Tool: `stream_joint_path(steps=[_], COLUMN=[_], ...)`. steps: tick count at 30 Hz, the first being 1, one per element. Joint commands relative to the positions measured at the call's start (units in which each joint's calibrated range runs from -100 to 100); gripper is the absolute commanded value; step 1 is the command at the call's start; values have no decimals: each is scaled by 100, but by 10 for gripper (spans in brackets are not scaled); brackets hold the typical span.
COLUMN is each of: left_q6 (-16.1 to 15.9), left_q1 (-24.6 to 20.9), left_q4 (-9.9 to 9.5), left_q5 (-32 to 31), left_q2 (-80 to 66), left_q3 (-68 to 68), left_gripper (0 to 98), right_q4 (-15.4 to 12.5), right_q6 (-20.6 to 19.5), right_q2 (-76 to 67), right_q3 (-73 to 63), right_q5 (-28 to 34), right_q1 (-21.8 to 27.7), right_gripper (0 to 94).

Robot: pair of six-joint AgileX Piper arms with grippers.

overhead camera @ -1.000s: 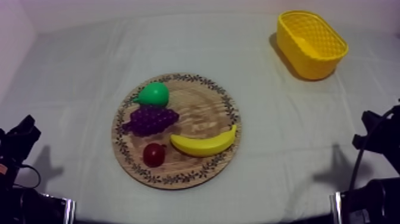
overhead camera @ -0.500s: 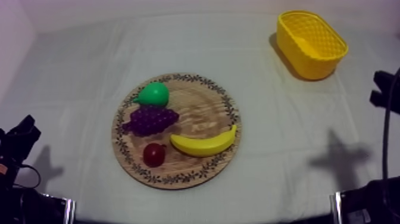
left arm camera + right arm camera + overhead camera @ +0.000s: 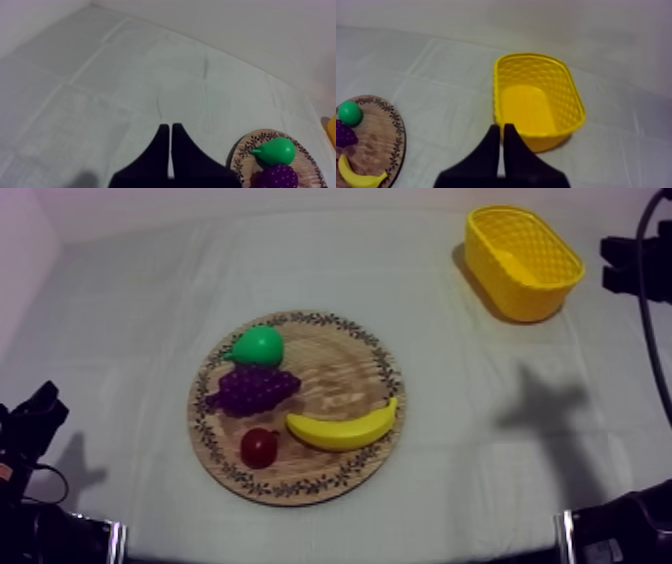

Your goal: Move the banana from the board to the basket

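The yellow banana [image 3: 343, 431] lies on the right front part of the round wooden board [image 3: 340, 378], beside a small red fruit [image 3: 259, 447], purple grapes [image 3: 253, 388] and a green pear [image 3: 258, 346]. The yellow basket [image 3: 505, 293] stands empty at the far right. My right arm [image 3: 635, 263] hangs high beside the basket; its gripper [image 3: 501, 128] is shut on nothing, just short of the basket's [image 3: 546, 140] near wall, and the banana [image 3: 358, 176] lies far off on the board [image 3: 376, 135]. My left gripper [image 3: 171, 129] is shut on nothing over bare cloth, apart from the board's rim [image 3: 240, 155] and pear [image 3: 275, 150].
My left arm [image 3: 30, 423] rests low at the table's left edge. The right arm casts a shadow [image 3: 545, 403] on the cloth right of the board, in front of the basket. Open cloth surrounds the board on all sides.
My right arm has swung from the low right edge up to the far right beside the basket, its shadow following. The left arm and all fruit have stayed put.
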Motion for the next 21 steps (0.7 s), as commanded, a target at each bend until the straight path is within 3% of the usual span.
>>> stream_joint_path(steps=[1, 21], left_q6=[0, -1], left_q1=[2, 2], left_q4=[3, 3], left_q5=[-1, -1], left_q2=[-5, -5], left_q3=[-1, -1], left_gripper=[1, 1], right_q4=[3, 412], right_q6=[0, -255], right_q2=[193, 1007], right_q3=[-181, -794], right_q5=[-3, 17], right_q1=[-208, -2197], right_gripper=[5, 5])
